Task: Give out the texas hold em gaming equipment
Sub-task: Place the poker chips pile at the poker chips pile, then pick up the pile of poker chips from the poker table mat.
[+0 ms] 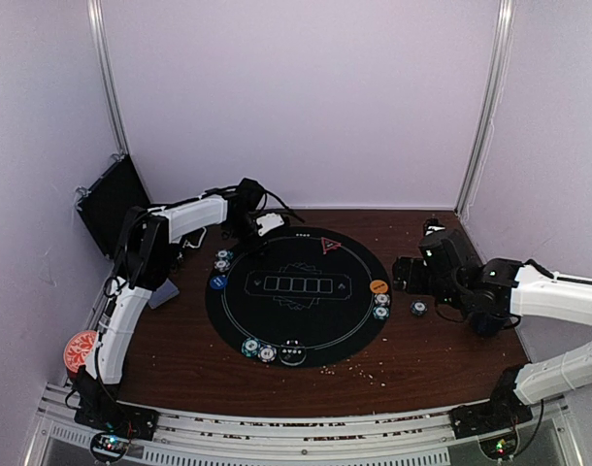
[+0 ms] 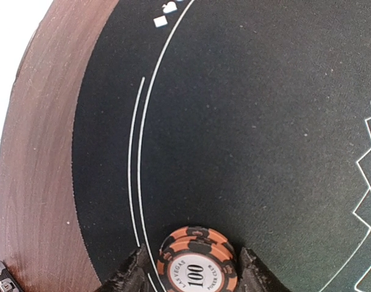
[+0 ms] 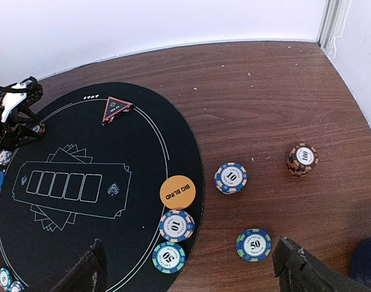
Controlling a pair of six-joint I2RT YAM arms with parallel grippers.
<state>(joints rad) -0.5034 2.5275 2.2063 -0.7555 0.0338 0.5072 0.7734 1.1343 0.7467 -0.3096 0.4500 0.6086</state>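
Risk mainly at the left gripper (image 2: 193, 278). Black fingers (image 2: 132, 275) hugging both sides of a short stack of orange-and-black striped poker chips (image 2: 196, 258) marked 100. Stack standing on the round black felt mat (image 2: 246, 121), just inside its white ring, at the far-left rim. Firm pinch or mere contact: cannot tell. Danger of dragging the top chip, splaying the stack, or rolling a chip onto the brown wooden table (image 2: 39, 152), if opened unevenly or lifted at a slant.

Right gripper (image 3: 190, 258) spread wide and empty, hovering over the mat's right edge. Danger of nudging the orange round BIG BLIND button (image 3: 177, 191) or the blue-striped chip (image 3: 176, 225) beside it, if lowered carelessly.

Only from the left wrist: the 100 marking and the closeness of the fingers. Only from the right wrist: a second orange-and-black stack (image 3: 302, 159), off the mat, and the printed face of the red triangle marker (image 3: 117, 108). Only from above: both arms together, well apart.
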